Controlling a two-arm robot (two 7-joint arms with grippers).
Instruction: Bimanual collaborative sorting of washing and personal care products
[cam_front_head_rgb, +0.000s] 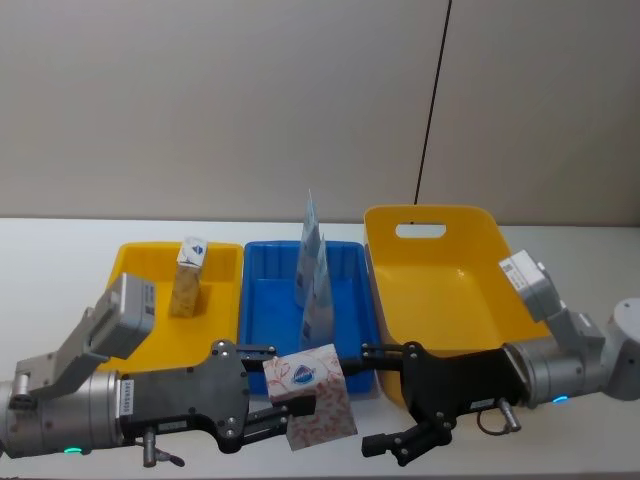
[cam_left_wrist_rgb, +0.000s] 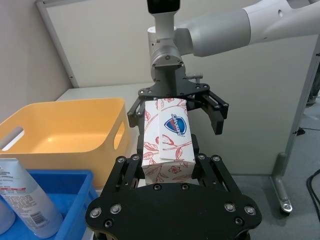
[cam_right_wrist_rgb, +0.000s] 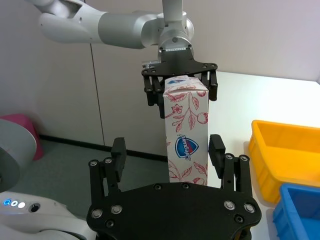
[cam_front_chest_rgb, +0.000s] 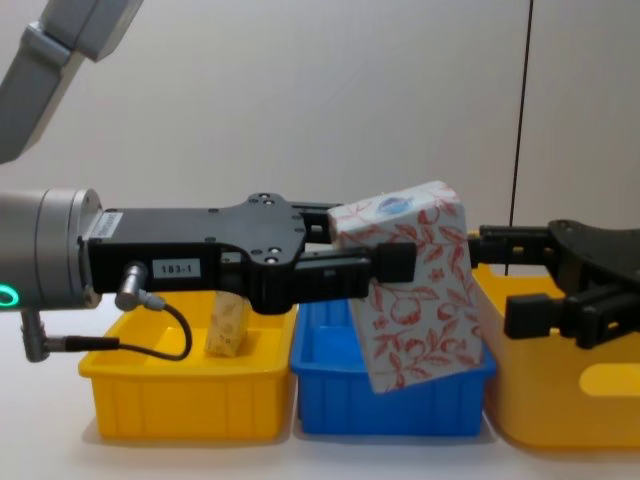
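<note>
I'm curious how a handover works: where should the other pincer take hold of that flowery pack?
By its free end, coming from the robot's right. The left pincer clamps the pack at one end, so the other end juts out bare toward the open right pincer. The pack is long with flat sides, so closing across its width there should hold well.

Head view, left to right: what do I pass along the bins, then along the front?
Back row: small yellow bin with a standing pack → blue bin with tall pouches → big yellow bin. Front row: left gripper clamped on the patterned pack → open right gripper.
</note>
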